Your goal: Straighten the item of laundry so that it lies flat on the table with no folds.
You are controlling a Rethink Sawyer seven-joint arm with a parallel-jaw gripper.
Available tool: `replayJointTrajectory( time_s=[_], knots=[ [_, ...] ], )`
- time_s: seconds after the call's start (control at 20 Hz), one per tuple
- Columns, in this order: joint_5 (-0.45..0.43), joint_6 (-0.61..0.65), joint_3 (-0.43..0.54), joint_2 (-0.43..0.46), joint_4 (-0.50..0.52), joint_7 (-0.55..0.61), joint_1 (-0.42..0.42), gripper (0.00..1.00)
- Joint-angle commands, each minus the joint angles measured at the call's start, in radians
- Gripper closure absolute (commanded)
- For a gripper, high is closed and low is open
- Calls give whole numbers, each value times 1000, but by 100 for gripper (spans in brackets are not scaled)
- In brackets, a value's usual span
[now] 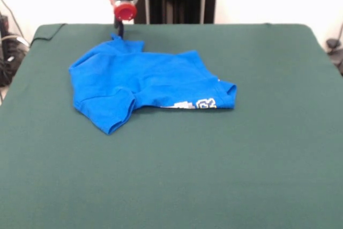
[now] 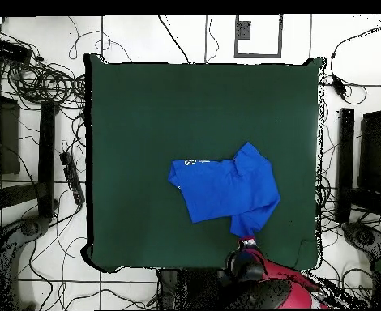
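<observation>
Gripper (image 1: 119,28) is touching T-shirt's (image 1: 144,81) edge nearest the pedestal; finger state unclear. Shirt is lying folded on table (image 1: 257,148).

- front view: camera set low across the bench (image 1: 268,175), facing the robot's pedestal at the far edge, near enough that the bench's near corners fall outside the picture.
- overhead view: camera high above, looking straight down, taking in the whole bench (image 2: 145,113) plus cabled floor around it; robot base at the bottom.
- shared ground: the green bench top and the blue shirt (image 1: 144,81) (image 2: 226,188), seen half a turn apart.
</observation>
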Motion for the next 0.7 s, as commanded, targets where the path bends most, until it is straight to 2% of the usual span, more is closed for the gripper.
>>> replayJointTrajectory(
  time_s=[0.05, 0.2, 0.4, 0.7],
  knots=[
    [15, 1, 101, 52, -110, 22, 25, 0],
    [52, 68, 70, -14, -84, 37, 68, 0],
    [79, 250, 31, -158, -62, 8, 145, 0],
    [67, 491, 154, -335, -55, -90, 67, 0]
  ],
)
